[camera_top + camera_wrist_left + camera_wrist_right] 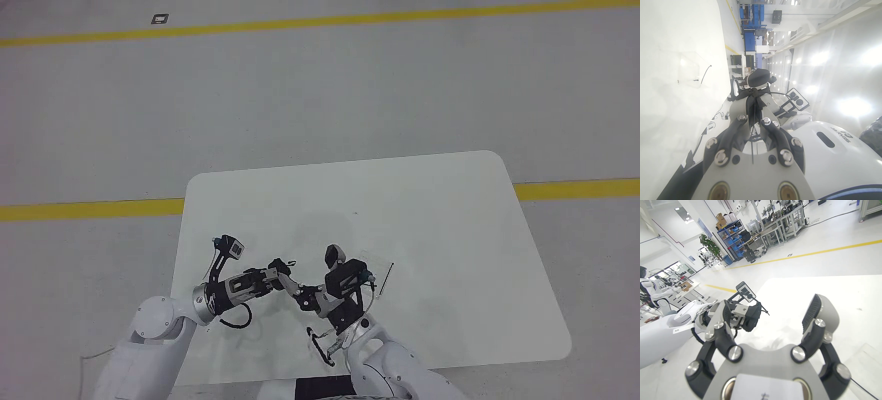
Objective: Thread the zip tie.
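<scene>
Left claw (754,99) is pressed together, pinching a zip tie (754,121) whose strip runs back between its fingers toward the palm. Just ahead of its tips, right claw (770,308) is spread and holds nothing, over the bench (450,220). Near the right claw's far side, a second tie (386,277) sits in a clear box (687,64).

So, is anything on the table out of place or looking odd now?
Nothing looks damaged or spilled. One zip tie lies in a clear box on the table beside the open right gripper, slightly curved; the left gripper pinches the held zip tie.
</scene>
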You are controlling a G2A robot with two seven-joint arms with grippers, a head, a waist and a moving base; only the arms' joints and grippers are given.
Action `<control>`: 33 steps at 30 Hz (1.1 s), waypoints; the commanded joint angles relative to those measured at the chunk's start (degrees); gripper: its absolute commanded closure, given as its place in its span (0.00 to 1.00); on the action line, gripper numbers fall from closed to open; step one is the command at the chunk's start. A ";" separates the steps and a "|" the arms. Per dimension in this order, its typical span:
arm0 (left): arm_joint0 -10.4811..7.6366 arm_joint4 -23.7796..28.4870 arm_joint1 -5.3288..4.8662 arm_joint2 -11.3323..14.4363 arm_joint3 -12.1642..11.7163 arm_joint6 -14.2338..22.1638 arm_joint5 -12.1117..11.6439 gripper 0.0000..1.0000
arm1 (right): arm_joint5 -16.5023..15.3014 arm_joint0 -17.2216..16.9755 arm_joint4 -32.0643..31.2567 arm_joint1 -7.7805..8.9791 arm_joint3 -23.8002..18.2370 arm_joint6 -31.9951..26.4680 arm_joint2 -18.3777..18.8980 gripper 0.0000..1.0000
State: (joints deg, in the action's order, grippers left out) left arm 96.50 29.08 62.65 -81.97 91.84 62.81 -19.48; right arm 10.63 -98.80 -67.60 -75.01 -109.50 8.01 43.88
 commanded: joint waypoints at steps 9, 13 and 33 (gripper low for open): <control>-0.14 3.93 -0.13 -0.34 -1.12 -0.07 1.30 1.00 | -2.69 -1.31 4.81 0.19 -1.15 0.55 1.75 0.00; -0.11 11.92 -0.42 -1.98 -2.88 4.08 3.05 1.00 | -6.98 -3.44 13.65 0.48 -2.51 0.52 3.88 0.00; -1.35 23.26 -1.11 -3.47 -7.11 16.45 8.75 1.00 | -12.52 -5.16 45.03 0.17 -1.80 -5.05 7.25 0.00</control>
State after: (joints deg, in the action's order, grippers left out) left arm 95.15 52.27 61.53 -85.56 84.76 79.63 -10.94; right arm -1.88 -103.95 -22.83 -74.83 -111.38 3.07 51.17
